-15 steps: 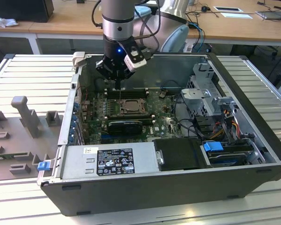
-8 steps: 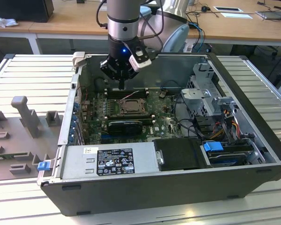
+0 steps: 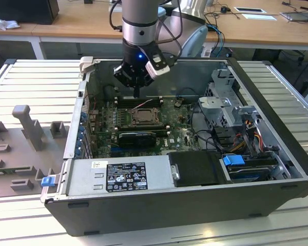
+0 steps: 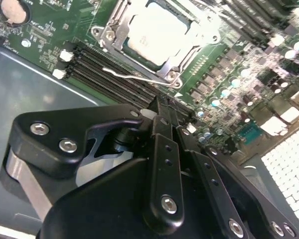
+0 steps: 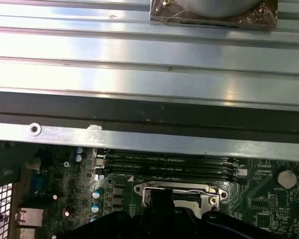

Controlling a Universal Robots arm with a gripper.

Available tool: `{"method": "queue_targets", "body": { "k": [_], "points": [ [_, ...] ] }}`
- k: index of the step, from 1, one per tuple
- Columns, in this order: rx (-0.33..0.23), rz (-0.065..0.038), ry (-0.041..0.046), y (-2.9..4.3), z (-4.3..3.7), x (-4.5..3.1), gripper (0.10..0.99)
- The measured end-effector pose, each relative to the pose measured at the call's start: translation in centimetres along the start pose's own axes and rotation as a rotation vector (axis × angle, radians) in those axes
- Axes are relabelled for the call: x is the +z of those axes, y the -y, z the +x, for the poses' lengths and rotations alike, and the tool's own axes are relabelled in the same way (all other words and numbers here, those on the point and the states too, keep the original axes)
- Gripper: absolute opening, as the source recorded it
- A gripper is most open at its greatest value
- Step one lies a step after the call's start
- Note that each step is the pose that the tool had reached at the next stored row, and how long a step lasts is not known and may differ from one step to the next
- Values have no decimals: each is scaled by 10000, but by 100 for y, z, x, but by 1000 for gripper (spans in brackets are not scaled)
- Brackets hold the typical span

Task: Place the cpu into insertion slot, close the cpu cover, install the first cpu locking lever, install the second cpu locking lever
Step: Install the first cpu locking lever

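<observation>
The cpu [image 4: 157,32] lies flat in the insertion slot [image 3: 142,117] on the green motherboard, pale top up. The grey cpu cover [image 4: 189,54] lies down around it, framing the chip. A thin wire locking lever [image 4: 134,77] runs free along the socket edge nearest the memory slots. My gripper [image 3: 136,93] hangs just above that far edge of the socket, fingers pointing down and shut with nothing between them. In the second wrist view the fingertips [image 4: 159,105] sit close to the lever's end. In the first wrist view the slot [image 5: 177,191] shows just beyond the black gripper body.
Black memory slots [image 4: 114,82] run beside the socket. A black block [image 3: 138,136] sits in front of it. The case holds a power supply [image 3: 118,174] at the front and a drive cage [image 3: 226,97] at the exterior view's right. Ribbed metal table [image 3: 36,82] surrounds the case.
</observation>
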State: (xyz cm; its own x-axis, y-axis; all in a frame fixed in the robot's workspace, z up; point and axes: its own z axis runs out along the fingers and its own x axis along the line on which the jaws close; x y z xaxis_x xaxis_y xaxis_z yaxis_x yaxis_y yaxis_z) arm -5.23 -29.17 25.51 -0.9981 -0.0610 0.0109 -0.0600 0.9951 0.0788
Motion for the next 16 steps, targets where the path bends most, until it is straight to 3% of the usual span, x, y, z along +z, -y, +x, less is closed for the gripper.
{"method": "queue_targets", "body": {
  "k": [2,3,5,16],
  "points": [
    [53,-33,12,5,-25,33,106],
    [54,-26,73,5,-25,38,106],
    [35,-21,284,6,-26,52,106],
    [34,-33,291,18,-33,196,106]
  ]
}}
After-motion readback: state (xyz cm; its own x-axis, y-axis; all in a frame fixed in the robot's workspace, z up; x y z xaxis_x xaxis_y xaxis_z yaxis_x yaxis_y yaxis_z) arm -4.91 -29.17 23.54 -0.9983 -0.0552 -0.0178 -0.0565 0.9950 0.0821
